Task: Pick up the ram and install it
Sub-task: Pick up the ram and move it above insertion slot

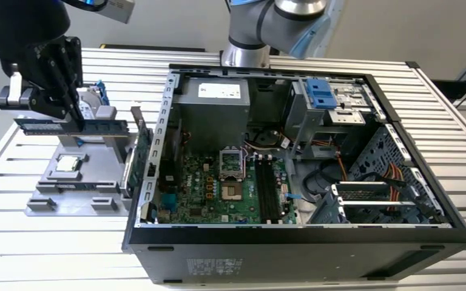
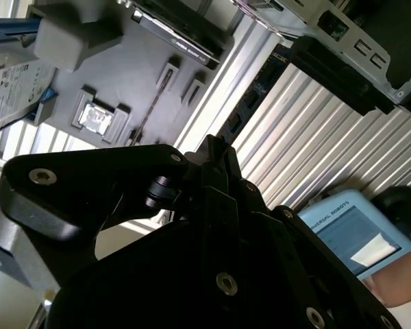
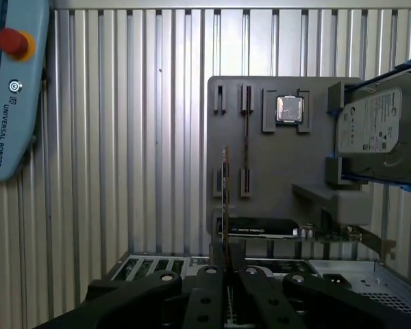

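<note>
At the upper left of the exterior view, the pincer point(image 1: 74, 120) is clamping shut on the ram point(image 1: 104, 128) near its middle. The stick is hanging level, lifted above the grey fixture block point(image 1: 63, 193), which is lying on the slatted tabletop point(image 1: 22, 254). In the first wrist view, the ram point(image 3: 225, 185) is showing edge-on as a thin line reaching out from the pincer over the block.

Below the ram in the exterior view, the silver processor chip point(image 1: 70, 162) is sitting in its pocket on the block. Just right of that, an expansion card point(image 1: 138, 151) is standing on edge beside the open computer case point(image 1: 298, 248). Toward the frame's middle, the motherboard point(image 1: 201, 200) is lying flat inside the case, and its long dark memory slots point(image 1: 267, 191) are running alongside the processor socket.
</note>
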You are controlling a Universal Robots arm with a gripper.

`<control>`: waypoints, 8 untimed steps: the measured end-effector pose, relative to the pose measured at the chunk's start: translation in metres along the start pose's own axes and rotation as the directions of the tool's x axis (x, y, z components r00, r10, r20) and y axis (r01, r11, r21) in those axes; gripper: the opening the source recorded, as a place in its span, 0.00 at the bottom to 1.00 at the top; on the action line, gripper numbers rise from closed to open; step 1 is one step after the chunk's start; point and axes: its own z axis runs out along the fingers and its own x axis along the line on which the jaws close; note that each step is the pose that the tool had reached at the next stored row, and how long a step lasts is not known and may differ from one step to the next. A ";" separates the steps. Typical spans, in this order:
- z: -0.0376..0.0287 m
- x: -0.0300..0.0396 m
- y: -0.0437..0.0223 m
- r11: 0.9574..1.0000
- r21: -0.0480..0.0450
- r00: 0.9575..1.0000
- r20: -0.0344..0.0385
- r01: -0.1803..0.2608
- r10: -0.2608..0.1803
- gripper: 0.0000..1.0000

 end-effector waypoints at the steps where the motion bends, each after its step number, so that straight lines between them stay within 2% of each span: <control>1: 0.0000 0.0000 -0.0005 1.000 0.000 1.000 0.000 0.000 0.000 0.00; 8: 0.0000 0.0000 -0.0036 1.000 0.000 1.000 0.000 0.000 0.000 0.00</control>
